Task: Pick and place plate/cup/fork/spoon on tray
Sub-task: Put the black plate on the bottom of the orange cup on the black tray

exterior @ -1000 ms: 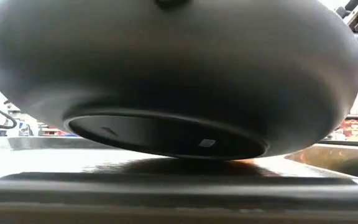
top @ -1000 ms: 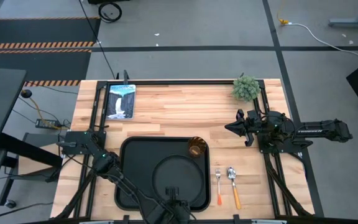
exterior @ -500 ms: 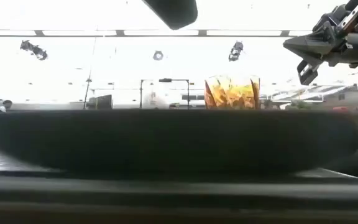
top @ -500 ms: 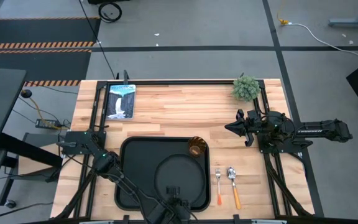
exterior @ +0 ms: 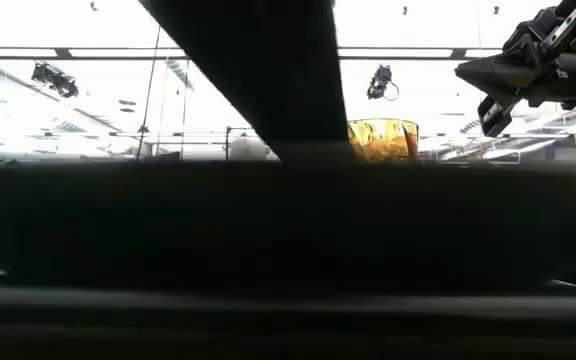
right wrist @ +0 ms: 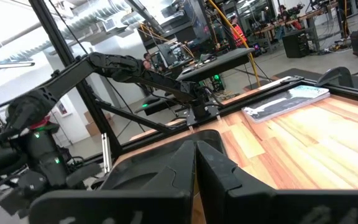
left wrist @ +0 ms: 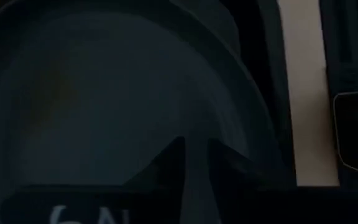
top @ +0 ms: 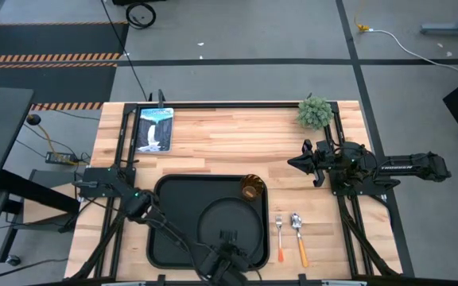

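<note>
Since the earlier frame, the plate [top: 227,225] now rests on the tray [top: 165,238]; left gripper [top: 227,242], jaws unclear, should lift straight up. Right gripper [top: 294,164] waits closed, empty.

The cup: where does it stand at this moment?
In the high view the cup stands inside the tray, in its far right corner, just beyond the plate. The fork and the spoon lie on the table to the tray's right.

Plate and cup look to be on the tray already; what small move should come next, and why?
Probably lift the left pincer clear of the plate, which sits in the tray beside the cup. The fork and spoon lie on the table.
</note>
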